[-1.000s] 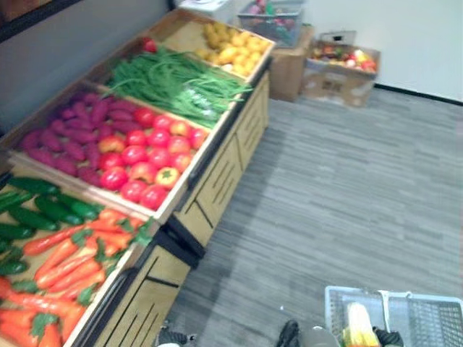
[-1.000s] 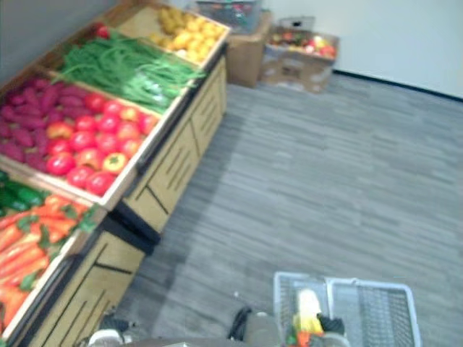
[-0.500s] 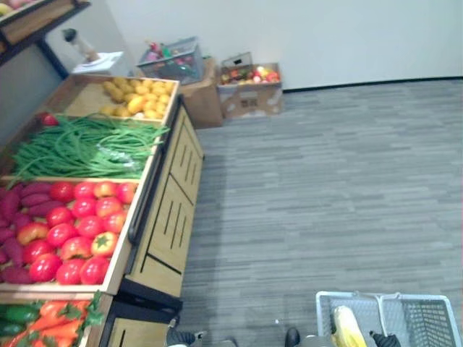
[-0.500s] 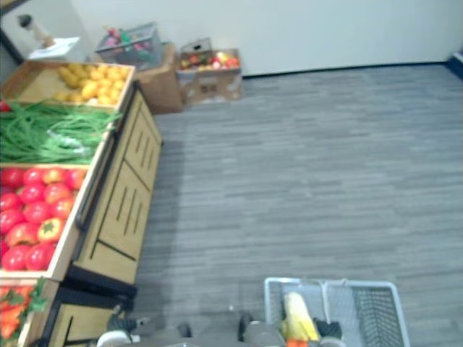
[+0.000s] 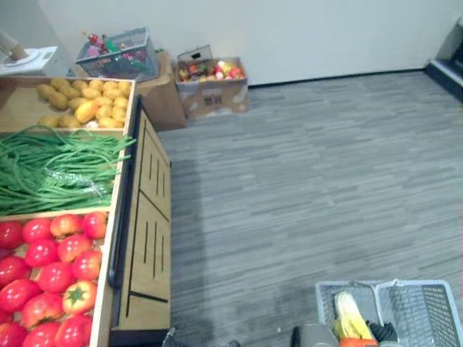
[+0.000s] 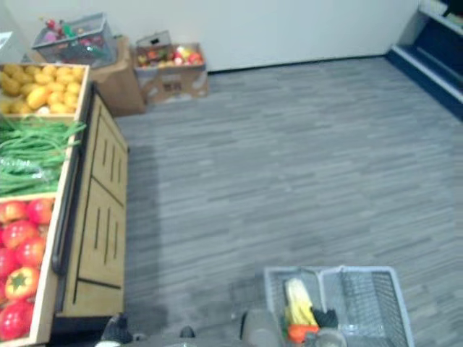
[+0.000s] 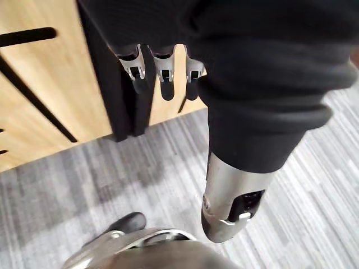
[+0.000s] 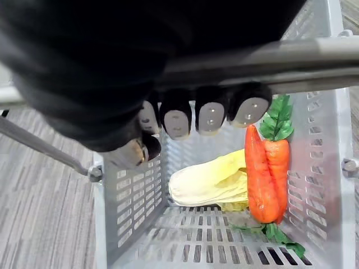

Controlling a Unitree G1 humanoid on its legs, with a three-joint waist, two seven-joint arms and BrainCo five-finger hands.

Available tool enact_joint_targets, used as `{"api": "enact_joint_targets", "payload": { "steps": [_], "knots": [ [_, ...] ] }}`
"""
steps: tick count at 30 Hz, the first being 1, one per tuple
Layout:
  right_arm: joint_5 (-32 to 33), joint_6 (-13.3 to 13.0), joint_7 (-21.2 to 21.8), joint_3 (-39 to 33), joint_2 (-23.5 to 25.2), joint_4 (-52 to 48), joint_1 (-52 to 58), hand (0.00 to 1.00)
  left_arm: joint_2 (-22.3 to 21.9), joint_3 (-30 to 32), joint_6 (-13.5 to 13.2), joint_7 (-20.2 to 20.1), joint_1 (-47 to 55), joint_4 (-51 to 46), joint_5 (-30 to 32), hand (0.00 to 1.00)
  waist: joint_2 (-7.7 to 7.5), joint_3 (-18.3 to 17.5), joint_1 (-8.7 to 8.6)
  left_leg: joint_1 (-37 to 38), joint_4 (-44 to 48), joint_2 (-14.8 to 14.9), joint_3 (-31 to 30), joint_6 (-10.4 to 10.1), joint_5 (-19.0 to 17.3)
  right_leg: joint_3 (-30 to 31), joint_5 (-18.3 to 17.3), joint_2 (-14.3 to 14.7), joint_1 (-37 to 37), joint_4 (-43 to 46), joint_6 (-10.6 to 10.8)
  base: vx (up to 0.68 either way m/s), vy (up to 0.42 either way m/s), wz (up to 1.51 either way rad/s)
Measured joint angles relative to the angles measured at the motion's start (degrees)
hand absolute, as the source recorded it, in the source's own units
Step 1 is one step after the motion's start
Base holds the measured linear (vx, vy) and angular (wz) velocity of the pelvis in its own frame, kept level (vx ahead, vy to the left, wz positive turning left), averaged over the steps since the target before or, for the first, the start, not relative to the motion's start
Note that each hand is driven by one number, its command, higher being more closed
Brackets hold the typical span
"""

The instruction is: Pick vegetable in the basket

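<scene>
A grey mesh basket [image 5: 427,309] hangs low at my right side over the floor. In it lie a pale yellow cabbage [image 8: 206,182] and two orange carrots [image 8: 263,175] with green tops. My right hand [image 8: 196,115] is shut on the basket's grey handle [image 8: 263,56], its fingers curled round the bar from above. The cabbage [image 6: 298,302] and an orange carrot end [image 6: 298,333] also show from the head. My left hand [image 7: 162,70] hangs open beside the wooden stand's side [image 7: 50,106], fingers straight, thumb [image 7: 230,207] apart, holding nothing.
A wooden produce stand [image 5: 148,217] runs along my left with red tomatoes [image 5: 51,275], green beans [image 5: 51,166] and yellow potatoes [image 5: 79,97]. A cardboard box of produce [image 5: 212,85] and another grey basket [image 5: 116,54] stand by the far wall. Grey floor [image 5: 311,173] lies ahead.
The camera has swung to the right: the stand has slid to the view's left and the carrots and cucumbers have left the picture. The basket stays in my right hand.
</scene>
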Motion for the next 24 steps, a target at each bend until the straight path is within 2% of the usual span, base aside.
{"api": "enact_joint_targets", "payload": {
  "steps": [2,3,4,5,6,8,9,11,13,16,24],
  "knots": [
    [-0.01,-0.11,-0.02,-0.15,0.05,0.09,0.26,1.0,0.4,0.23,-0.03,0.11,-0.78,-0.15,-0.15,0.0,-0.5,-0.21,0.25,-0.25,0.23,1.56,-1.08,-1.11,-0.67,-0.19,0.66,-1.15,0.17,-7.01,0.89,0.17,-0.155,0.24],
    [-0.07,-0.18,0.01,-0.4,0.55,0.32,0.16,1.0,0.64,0.66,-0.02,0.15,-0.86,-0.1,-0.33,0.0,-1.35,-0.59,0.49,-0.79,0.69,2.27,-1.77,-2.16,-1.01,0.94,2.26,-1.84,0.24,-12.41,1.67,0.19,-0.309,0.23],
    [-0.58,-0.24,0.01,-0.98,1.58,0.59,0.47,1.0,1.01,0.75,-0.03,0.11,-0.71,-0.04,-0.78,0.0,-2.97,-1.23,0.37,-1.18,0.8,2.27,-2.6,-3.61,-1.37,3.05,8.12,-2.51,0.53,-16.9,2.05,0.16,-0.279,0.29],
    [-1.08,-0.25,-0.02,-1.39,2.08,1.06,0.58,1.0,1.26,1.16,-0.02,0.09,-0.81,0.12,-0.82,0.0,-3.91,-1.35,0.36,-1.04,0.82,2.4,-3.38,-4.48,-1.64,4.48,8.0,-2.64,0.99,-17.34,4.78,0.17,-0.371,0.34],
    [-1.41,-0.25,-0.07,-2.01,1.94,2.61,-0.01,1.0,0.77,1.8,-0.02,0.08,-1.1,0.4,-1.05,0.0,-2.32,-1.37,0.35,-1.03,0.53,4.58,-4.26,-5.76,-1.15,4.06,6.58,-0.68,2.07,-17.8,4.77,0.12,-0.306,0.27],
    [-1.41,-0.06,-0.08,-3.65,1.27,3.09,-0.06,1.0,-1.49,3.29,-0.16,-0.07,-1.21,0.25,-2.68,0.0,-0.1,-1.45,0.24,-1.19,-0.14,6.91,-5.44,-7.48,-0.03,1.28,5.87,1.38,2.99,-18.88,3.79,0.15,-0.329,0.34],
    [-1.31,-0.02,-0.03,-4.56,0.54,4.56,0.02,1.0,-2.62,4.12,-0.16,-0.32,-1.07,0.34,-3.35,0.0,1.76,-1.96,0.2,-1.01,-0.6,8.04,-5.7,-8.28,0.97,-0.28,5.75,2.49,4.54,-20.06,3.53,0.12,-0.23,0.41],
    [-0.94,0.15,0.13,-5.6,0.12,6.04,1.19,1.0,-3.96,5.68,-0.29,-1.32,-0.4,0.34,-6.23,0.0,3.06,-2.82,0.17,-0.88,-0.62,9.32,-6.87,-8.54,2.13,-2.43,5.92,3.68,7.58,-22.77,3.24,0.08,-0.168,0.52],
    [-0.8,0.19,0.24,-5.58,0.26,7.23,1.57,1.0,-4.55,7.13,-1.25,-2.23,0.73,0.23,-9.95,0.0,3.25,-3.15,0.31,-0.85,-0.54,9.94,-6.85,-8.52,2.98,-3.68,6.36,4.55,9.78,-25.07,2.58,0.03,-0.111,0.38],
    [0.4,-0.08,0.46,-5.46,0.43,7.9,1.86,1.0,-4.71,7.89,-1.32,-3.85,1.57,0.9,-15.85,0.0,3.54,-3.73,0.58,-1.37,-0.65,10.41,-6.9,-8.55,3.21,-4.76,7.59,5.1,10.72,-27.55,2.04,0.0,-0.033,0.18],
    [5.38,0.0,1.74,-5.76,1.75,10.58,2.54,1.0,-4.54,8.79,-1.29,-6.22,1.88,2.59,-23.03,0.0,3.42,-4.83,0.38,-1.11,-2.62,7.72,-6.5,-8.12,3.54,-6.84,11.98,3.4,14.5,-34.65,3.2,-0.04,0.047,0.13]
  ]
}}
